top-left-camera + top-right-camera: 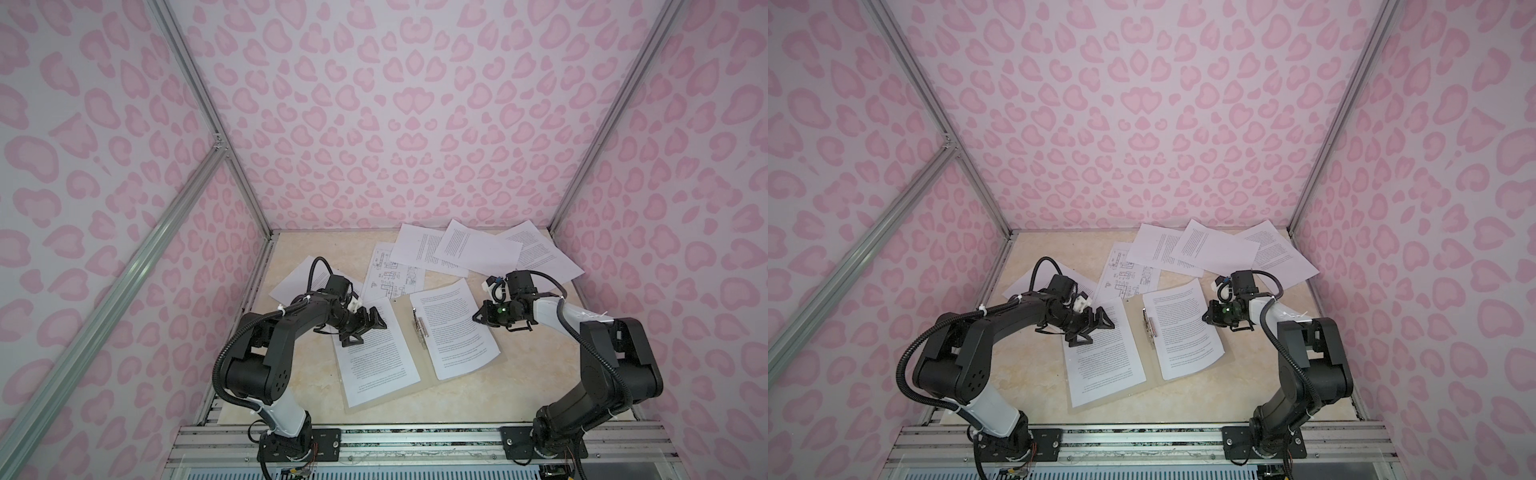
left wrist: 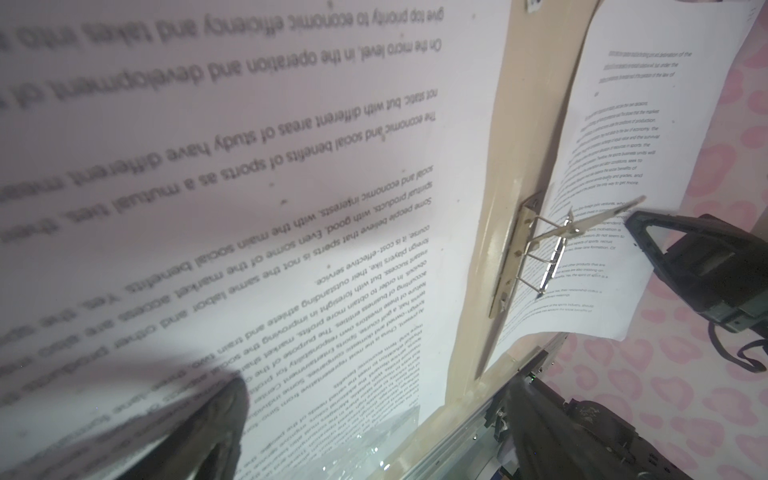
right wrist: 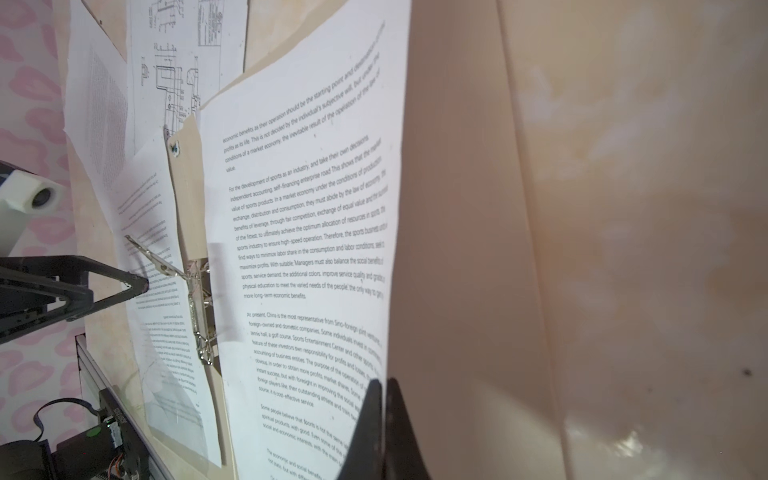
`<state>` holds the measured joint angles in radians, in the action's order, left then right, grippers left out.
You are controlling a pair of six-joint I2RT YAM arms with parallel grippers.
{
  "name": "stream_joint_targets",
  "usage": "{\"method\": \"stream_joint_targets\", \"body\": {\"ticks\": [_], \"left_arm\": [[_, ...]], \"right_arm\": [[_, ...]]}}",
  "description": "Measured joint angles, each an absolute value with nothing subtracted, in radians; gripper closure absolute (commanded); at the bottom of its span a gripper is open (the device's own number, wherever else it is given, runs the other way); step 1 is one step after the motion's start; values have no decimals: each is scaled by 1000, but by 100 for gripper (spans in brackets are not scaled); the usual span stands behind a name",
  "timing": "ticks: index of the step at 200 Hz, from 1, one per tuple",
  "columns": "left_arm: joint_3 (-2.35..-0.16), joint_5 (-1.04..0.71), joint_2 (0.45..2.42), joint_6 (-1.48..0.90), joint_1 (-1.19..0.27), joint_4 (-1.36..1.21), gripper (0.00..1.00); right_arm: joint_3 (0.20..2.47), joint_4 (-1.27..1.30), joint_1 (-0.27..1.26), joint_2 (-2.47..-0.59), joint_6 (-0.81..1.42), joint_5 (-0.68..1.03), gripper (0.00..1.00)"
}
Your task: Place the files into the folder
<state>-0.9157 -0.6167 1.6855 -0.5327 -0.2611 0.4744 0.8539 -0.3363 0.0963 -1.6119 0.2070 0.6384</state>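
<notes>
Surface [image 1: 519, 395]: folder [image 1: 405, 328] lies open, spine running away from arm bases. Loose files [image 1: 478, 249] beyond folder's far edge. Right-flap sheet [image 1: 453, 332]: outer edge pinched in closed right jaws; clip [image 1: 419, 328] on folder spine, across sheet from them. Left jaws wide open above left-flap sheet [image 1: 378, 361].

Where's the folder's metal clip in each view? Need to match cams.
Top view: metal clip near centre, on the folder spine.
Top view: same spot, between the two printed sheets.
Left wrist: on the folder's beige spine, lever raised.
Right wrist: at the text sheet's inner edge.
Shared landmark: right-flap sheet, beside the clip in every view.
</notes>
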Motion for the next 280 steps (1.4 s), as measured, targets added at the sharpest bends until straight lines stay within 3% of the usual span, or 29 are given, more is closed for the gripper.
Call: {"method": "stream_joint_targets", "body": {"ticks": [127,214,252,280], "left_arm": [[-922,-624,1692,-530,-261,477,2],[-924,-625,1691,-530,-259,480,2],[-943,-607,1672,-530,-259,499,2],[-997,-592,1590,-535,-257,511,2]], "right_arm": [[868,-338,129,-1624,192,622,99],[875,-323,128,-1632,197,618,65],[865,-314,117,-1616,216,574,43],[846,-307,101,-1583,234,503,33]]}}
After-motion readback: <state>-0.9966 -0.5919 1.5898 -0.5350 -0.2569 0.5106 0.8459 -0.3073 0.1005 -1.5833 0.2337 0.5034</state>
